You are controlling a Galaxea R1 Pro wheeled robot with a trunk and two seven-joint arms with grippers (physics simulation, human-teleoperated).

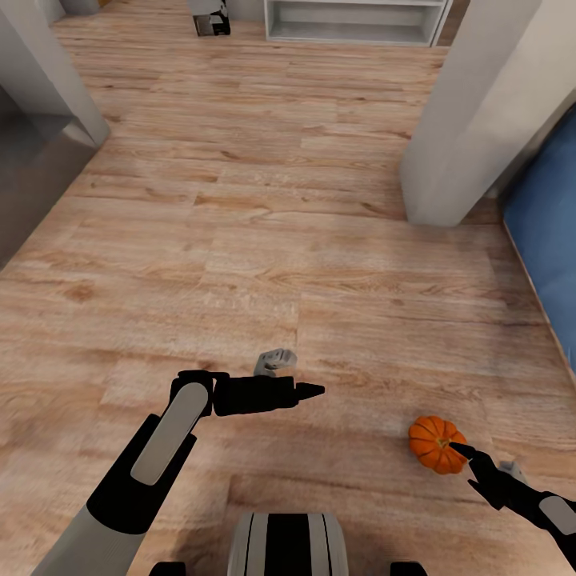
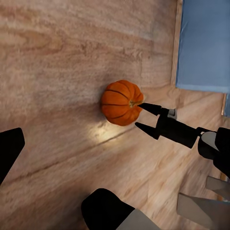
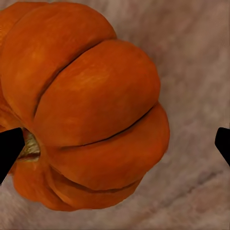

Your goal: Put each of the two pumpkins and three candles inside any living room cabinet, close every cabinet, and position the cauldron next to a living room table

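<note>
On the wooden floor (image 1: pixel 240 240), centre your released right end effector (image 1: pixel 462 450) around the pumpkin (image 1: pixel 432 442) before clenching; left end effector (image 1: pixel 308 390) looks open, empty.

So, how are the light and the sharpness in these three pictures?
Head view: even soft light, only a faint shadow under the pumpkin, slight blur overall. Left wrist view: a bright glare patch on the floor beside the pumpkin, by the right gripper. Right wrist view: the pumpkin is very close, and the floor looks smeared.
</note>
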